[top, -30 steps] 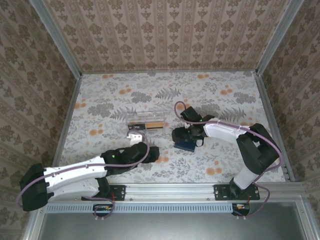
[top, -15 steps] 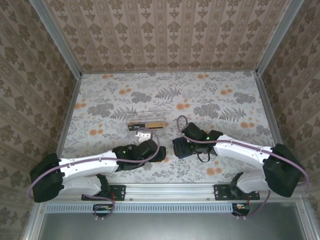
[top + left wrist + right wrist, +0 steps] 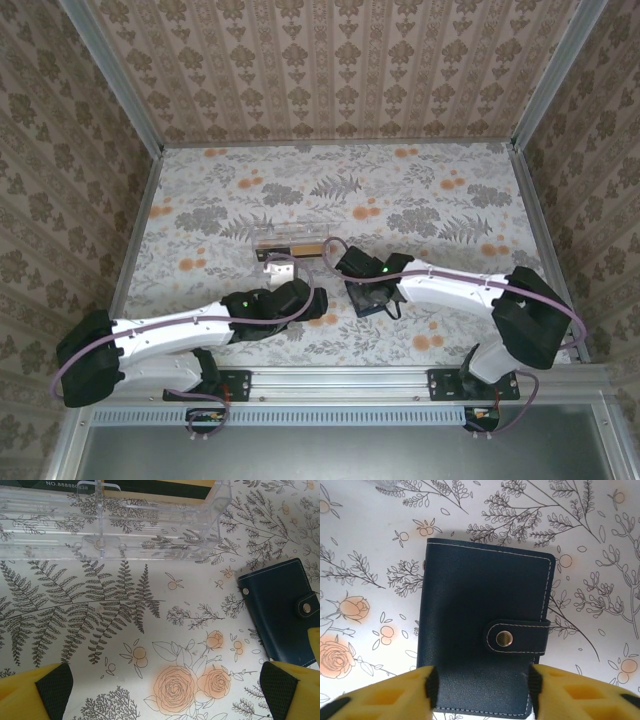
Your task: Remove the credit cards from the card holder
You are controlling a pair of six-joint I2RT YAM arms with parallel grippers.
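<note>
The right pincer (image 3: 482,685) has narrowed around the snapped-shut card holder (image 3: 480,605) between its jaws; whether it grips yet, we cannot tell. The left pincer (image 3: 165,685) stands released. We judge the cards still inside.

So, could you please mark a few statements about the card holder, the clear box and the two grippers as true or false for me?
1. The card holder is closed, with its snap strap fastened. True.
2. The left gripper grips the clear box. False: its jaws stand open over the table, and the box lies beyond them.
3. The right gripper has a finger on each side of the card holder's near end. True.
4. The card holder lies inside the clear box. False: it lies on the table, apart from the box.
</note>
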